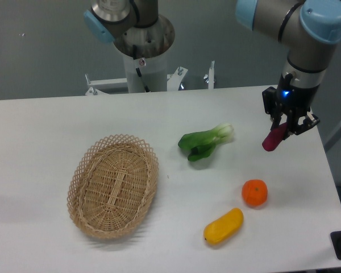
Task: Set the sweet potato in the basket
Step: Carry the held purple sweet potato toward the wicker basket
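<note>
Nearest the camera, at the lower right of centre, a plump yellow-orange vegetable (223, 226) lies on the white bench (45, 131), smooth-skinned and oblong, tilted with its right end higher. Just above and right of it sits a round orange fruit (254, 192) with a dimpled, glossy skin, close to the yellow piece but apart from it. In the lower left stands the basket (113, 185), an oval shallow shell of light tan wicker with an open looped lattice rim and a tighter woven floor; nothing lies inside it. Near the middle of the frame a leafy green (205, 143) rests flat, dark leaves to the left and a pale stalk end to the right.

At the right edge, the tool (286, 128) hangs from the grey arm with its blue joint caps, its two dark fingers clamped on the sweet potato (273, 139). The tuber is slim, smooth and reddish-purple, its tapered lower end pointing down-left, held above the bench near its right edge, well apart from the basket, with the leafy green lying between them.
</note>
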You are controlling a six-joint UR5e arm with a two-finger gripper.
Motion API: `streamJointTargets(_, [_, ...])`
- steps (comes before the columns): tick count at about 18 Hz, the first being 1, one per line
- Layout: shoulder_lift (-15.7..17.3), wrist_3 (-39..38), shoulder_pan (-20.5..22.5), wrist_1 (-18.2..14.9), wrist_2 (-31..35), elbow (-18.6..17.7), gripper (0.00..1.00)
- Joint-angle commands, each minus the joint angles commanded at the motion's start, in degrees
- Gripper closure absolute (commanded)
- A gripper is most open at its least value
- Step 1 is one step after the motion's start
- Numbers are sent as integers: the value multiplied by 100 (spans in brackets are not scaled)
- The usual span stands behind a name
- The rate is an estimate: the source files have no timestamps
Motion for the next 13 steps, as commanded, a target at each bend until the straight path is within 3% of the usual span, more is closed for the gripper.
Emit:
streamJointTargets(7, [167,-262,-61,-35,18,-88,76])
streamJointTargets(13, [237,-1561,-754,52,-44,-325,76])
